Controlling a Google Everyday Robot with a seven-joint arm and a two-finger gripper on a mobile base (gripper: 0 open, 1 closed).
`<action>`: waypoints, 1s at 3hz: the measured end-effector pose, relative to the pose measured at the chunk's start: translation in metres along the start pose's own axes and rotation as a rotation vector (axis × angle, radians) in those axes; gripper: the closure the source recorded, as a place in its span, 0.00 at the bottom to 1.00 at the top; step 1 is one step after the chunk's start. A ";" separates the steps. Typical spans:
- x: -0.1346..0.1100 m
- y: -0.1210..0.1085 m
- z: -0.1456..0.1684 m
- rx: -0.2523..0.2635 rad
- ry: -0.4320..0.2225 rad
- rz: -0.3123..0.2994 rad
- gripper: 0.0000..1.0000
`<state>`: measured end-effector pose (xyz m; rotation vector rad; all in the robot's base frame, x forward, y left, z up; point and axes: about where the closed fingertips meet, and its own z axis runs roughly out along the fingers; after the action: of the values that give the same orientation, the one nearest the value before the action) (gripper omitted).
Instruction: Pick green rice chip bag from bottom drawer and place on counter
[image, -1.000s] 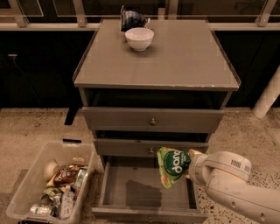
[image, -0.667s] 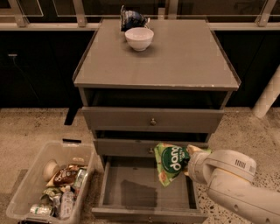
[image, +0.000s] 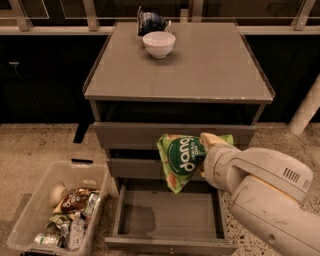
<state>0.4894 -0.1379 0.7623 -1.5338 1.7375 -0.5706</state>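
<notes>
Gripper (image: 206, 146) pinched narrow on the right edge of the green rice chip bag (image: 181, 156), bag held clear above the open bottom drawer (image: 165, 220), long axis steeply diagonal, lower corner pointing down toward the drawer floor, logo lettering turned sideways.

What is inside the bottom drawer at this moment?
The bottom drawer shows only its bare grey floor. The gripper holds the green rice chip bag above it; bag and arm cover its back right corner.
</notes>
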 end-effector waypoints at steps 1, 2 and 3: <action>0.000 0.000 0.000 0.000 0.000 0.000 1.00; -0.006 -0.023 -0.004 0.048 -0.018 -0.027 1.00; -0.009 -0.074 -0.010 0.127 -0.010 -0.070 1.00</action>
<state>0.5292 -0.1444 0.8255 -1.5104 1.6133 -0.6947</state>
